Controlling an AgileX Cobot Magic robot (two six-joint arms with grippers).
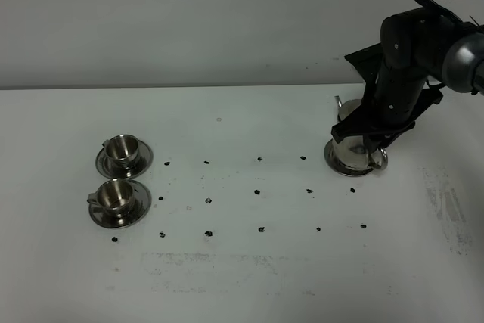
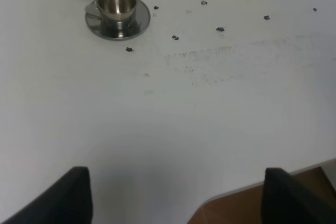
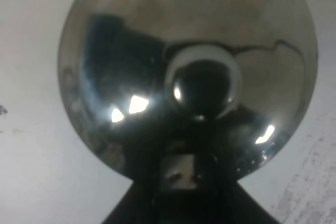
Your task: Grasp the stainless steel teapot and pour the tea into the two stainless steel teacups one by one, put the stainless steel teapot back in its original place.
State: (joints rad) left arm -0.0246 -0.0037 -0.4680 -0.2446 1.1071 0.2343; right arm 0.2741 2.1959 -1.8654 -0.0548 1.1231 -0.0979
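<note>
The stainless steel teapot (image 1: pixel 349 145) stands at the right of the table on the flat steel disc (image 1: pixel 333 162), whose rim shows under its base. My right gripper (image 1: pixel 373 146) reaches down at the teapot's handle side. The right wrist view looks straight down on the teapot (image 3: pixel 131 51) and its lid knob (image 3: pixel 202 85), with the dark fingers (image 3: pixel 184 179) close together on the handle. The two steel teacups (image 1: pixel 122 148) (image 1: pixel 115 195) stand on saucers at the left. The near cup (image 2: pixel 116 3) also shows in the left wrist view. My left gripper (image 2: pixel 181 195) is open and empty above the table's front edge.
Small black marks (image 1: pixel 209 200) dot the white table (image 1: pixel 242 277) in rows between the cups and the teapot. The table's front edge (image 2: pixel 247 190) shows in the left wrist view, with brown floor beyond it. The left arm is out of the exterior view.
</note>
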